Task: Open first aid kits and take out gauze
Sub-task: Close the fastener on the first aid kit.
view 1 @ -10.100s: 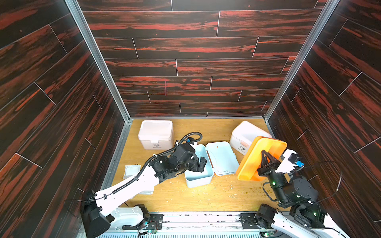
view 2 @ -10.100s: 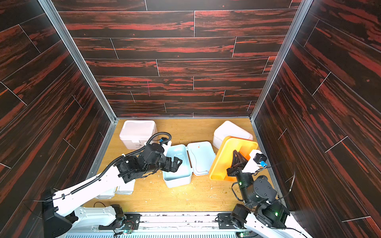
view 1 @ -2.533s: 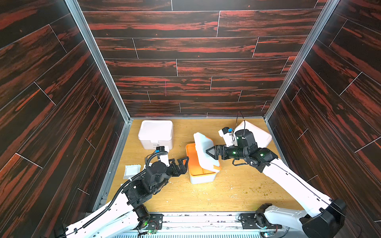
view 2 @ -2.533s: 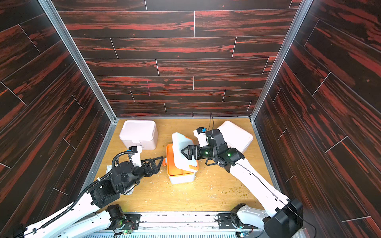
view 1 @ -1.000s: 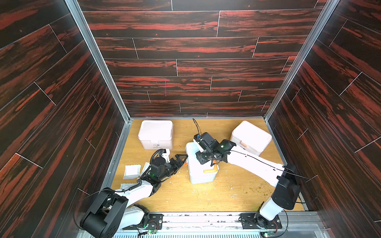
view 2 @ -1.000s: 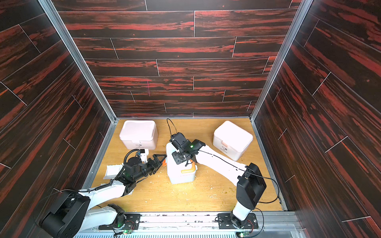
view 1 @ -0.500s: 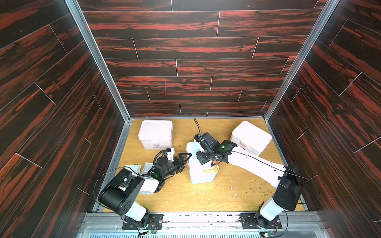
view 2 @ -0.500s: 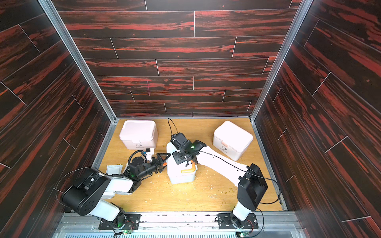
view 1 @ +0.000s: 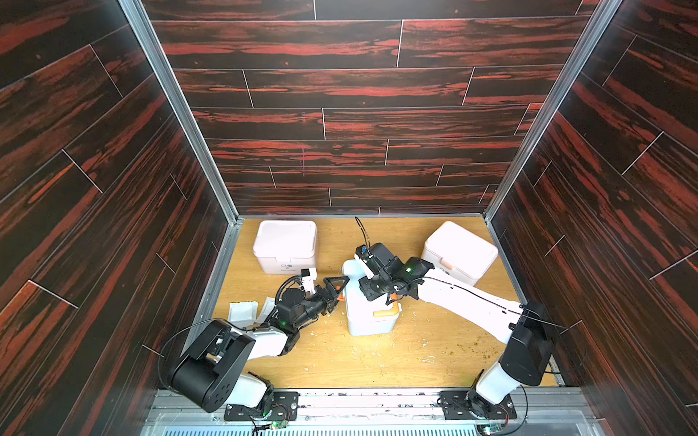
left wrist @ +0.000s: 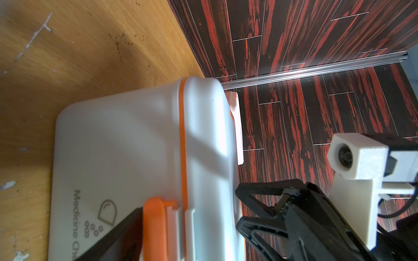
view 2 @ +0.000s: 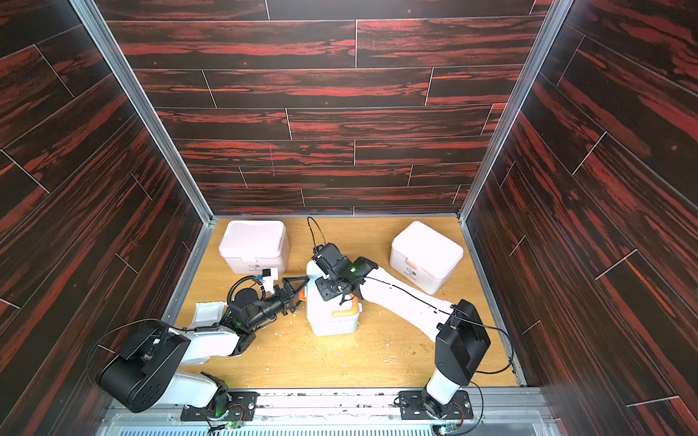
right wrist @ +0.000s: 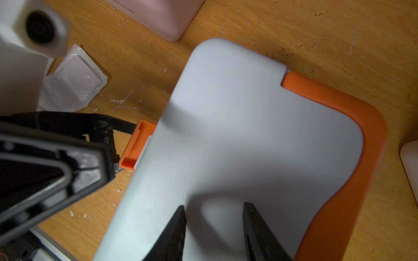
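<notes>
Wood desk (view 1: 377, 355) | left claw (view 1: 336, 290) spread wide, orange latch (right wrist: 135, 144) of blue-white kit (view 1: 368, 321) just ahead, nearer arm | right claw (right wrist: 212, 205) half-parted over lid (right wrist: 248, 124), gripping nothing

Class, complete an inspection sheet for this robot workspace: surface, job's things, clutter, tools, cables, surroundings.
Surface: scratched wooden tabletop.
Job's things: blue-white kit, lid on, centre; two pinkish kits closed at the back; gauze packets beside the left arm.
Clutter: crumbs and white flecks.
Grippers: left tool open at the centre kit's orange latch; right tool open above its lid.
Cables: black loops at both wrists.
Surroundings: dark red panel walls.
</notes>
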### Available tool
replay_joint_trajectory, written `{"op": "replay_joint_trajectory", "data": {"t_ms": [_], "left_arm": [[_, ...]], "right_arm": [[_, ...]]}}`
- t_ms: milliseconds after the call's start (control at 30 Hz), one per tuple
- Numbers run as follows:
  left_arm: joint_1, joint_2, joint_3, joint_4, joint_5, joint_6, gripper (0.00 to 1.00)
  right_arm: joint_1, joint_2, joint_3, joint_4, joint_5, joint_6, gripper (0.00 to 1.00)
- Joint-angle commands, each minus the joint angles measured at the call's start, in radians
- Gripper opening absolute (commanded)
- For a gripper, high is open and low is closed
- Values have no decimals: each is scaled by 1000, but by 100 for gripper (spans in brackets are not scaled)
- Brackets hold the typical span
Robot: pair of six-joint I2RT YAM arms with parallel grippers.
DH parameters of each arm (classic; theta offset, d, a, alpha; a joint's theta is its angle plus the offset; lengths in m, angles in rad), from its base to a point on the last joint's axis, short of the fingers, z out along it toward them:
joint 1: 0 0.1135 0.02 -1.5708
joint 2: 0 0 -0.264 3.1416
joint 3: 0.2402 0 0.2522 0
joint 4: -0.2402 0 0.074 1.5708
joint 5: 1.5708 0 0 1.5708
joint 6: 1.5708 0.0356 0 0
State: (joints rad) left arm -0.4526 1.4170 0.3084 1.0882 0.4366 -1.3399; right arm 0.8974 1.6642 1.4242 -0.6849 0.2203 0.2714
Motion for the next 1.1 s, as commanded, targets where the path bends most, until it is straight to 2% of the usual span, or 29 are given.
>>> {"op": "replay_joint_trajectory", "data": {"t_ms": [0, 333, 667, 1067], "left_arm": [[-4, -68, -9, -5, -7, 22, 100], [-4, -130, -22, -96, -42, 52, 100], [-4, -92, -2, -213, -60, 68, 100], [-14, 67, 18, 90, 4, -60, 100]], "right_arm": [[5, 19, -44, -93, -48, 10, 44], [4, 18, -53, -82, -54, 9, 43], [4, 8, -62, -71, -65, 9, 43], [4, 1, -74, -65, -68, 11, 43]]}}
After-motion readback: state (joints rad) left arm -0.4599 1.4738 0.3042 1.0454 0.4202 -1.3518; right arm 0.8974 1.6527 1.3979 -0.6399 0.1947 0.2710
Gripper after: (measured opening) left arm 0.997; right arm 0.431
